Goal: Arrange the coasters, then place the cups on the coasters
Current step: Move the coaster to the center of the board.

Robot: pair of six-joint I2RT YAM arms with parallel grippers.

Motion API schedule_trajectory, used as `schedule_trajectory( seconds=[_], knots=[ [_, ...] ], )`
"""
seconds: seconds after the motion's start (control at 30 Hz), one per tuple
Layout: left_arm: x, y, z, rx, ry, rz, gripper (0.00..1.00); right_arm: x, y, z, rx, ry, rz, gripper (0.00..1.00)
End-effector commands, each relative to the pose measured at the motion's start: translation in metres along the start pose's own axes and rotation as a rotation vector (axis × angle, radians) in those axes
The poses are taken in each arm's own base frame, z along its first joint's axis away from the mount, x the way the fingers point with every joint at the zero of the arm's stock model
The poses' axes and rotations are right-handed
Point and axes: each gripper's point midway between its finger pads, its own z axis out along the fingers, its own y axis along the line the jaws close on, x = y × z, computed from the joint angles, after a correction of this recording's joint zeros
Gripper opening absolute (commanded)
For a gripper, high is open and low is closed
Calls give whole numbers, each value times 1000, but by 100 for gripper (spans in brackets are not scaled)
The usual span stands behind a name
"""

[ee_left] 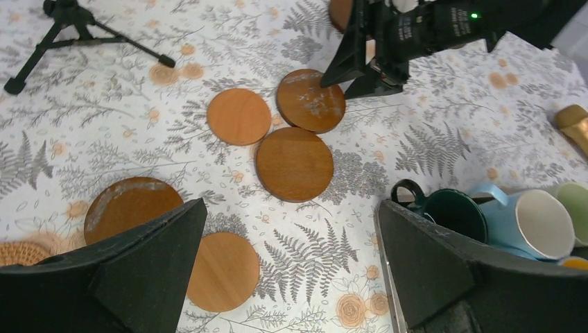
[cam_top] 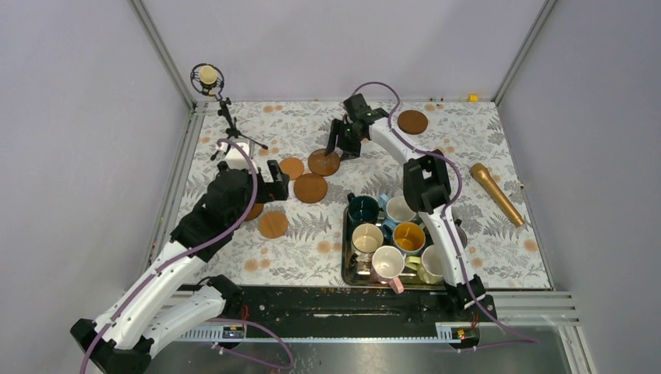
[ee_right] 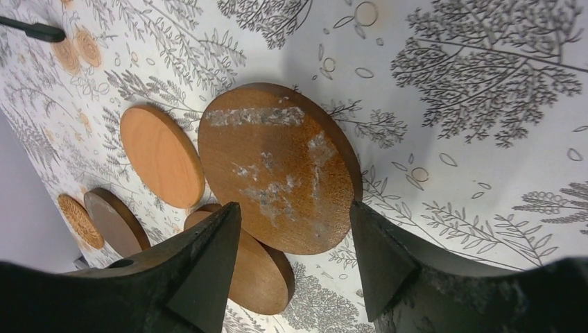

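Note:
Several round brown coasters lie left of centre: a scratched dark one (cam_top: 324, 162) (ee_right: 277, 159), a pale one (cam_top: 291, 167), a larger one (cam_top: 310, 188) and one nearer me (cam_top: 273, 224); another (cam_top: 412, 121) lies at the far side. My right gripper (cam_top: 343, 148) (ee_right: 295, 208) is closed on the scratched coaster's near rim, a fingertip against each side. My left gripper (cam_top: 282, 181) (ee_left: 291, 229) hangs wide open above bare cloth, holding nothing. Several cups, among them a dark green one (cam_top: 362, 209) (ee_left: 454, 211), a yellow-orange one (cam_top: 408, 236) and a pale green one (cam_top: 431, 263), stand in the steel tray (cam_top: 345, 269).
A microphone on a black tripod (cam_top: 234, 128) stands at the far left. A gold microphone (cam_top: 496, 193) lies at the right. A woven mat (ee_left: 17, 251) lies under my left arm. Frame rails border the flowered cloth.

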Motion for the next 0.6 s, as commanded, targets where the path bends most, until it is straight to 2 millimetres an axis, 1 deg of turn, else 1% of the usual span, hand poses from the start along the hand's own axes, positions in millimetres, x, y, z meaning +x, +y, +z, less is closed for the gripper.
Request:
schedule_trajectory(
  seconds=[0.0, 0.17, 0.3, 0.33, 0.37, 0.47, 0.57],
  knots=[
    [-15, 13, 3, -121, -21, -85, 98, 26, 27, 5, -54, 70, -71, 67],
    [-2, 34, 8, -234, 13, -182, 97, 38, 38, 8, -84, 101, -100, 67],
    [13, 59, 13, -299, 64, -292, 96, 44, 46, 7, -100, 111, -124, 66],
    [20, 64, 15, -305, 84, -319, 95, 45, 48, 7, -104, 112, -126, 66],
    [32, 72, 18, -311, 119, -373, 94, 45, 49, 3, -107, 111, -133, 66],
    [47, 85, 21, -331, 157, -419, 94, 44, 52, 0, -109, 104, -139, 67],
    [60, 91, 22, -345, 181, -449, 93, 49, 57, 1, -122, 117, -143, 66]
  ],
)
